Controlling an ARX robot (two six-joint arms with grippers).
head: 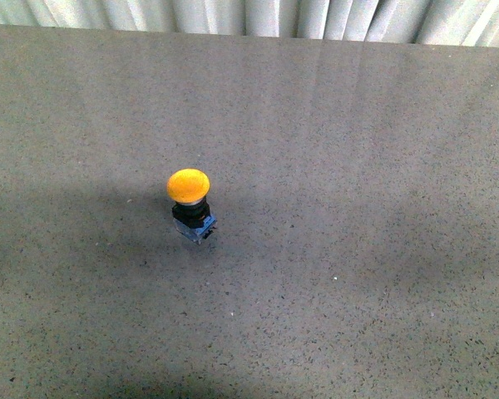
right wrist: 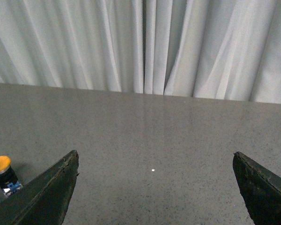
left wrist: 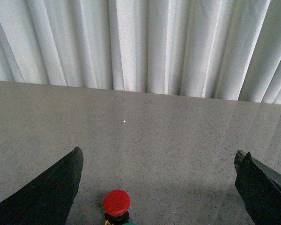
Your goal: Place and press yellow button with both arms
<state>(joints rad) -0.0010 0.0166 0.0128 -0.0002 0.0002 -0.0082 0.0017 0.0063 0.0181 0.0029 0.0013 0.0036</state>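
The yellow button (head: 190,189) stands upright on the grey speckled table (head: 358,249), left of centre in the front view, with a domed yellow-orange cap, black collar and clear and blue base. It also shows in the right wrist view (right wrist: 2,171), outside the jaws. Neither arm shows in the front view. My left gripper (left wrist: 159,159) is open and empty, jaws wide apart. My right gripper (right wrist: 154,161) is open and empty, jaws wide apart over bare table.
A red button (left wrist: 116,204) stands at the edge of the left wrist view, between the left jaws, with a green thing (left wrist: 128,223) just showing beside it. A white pleated curtain (head: 249,17) hangs behind the table's far edge.
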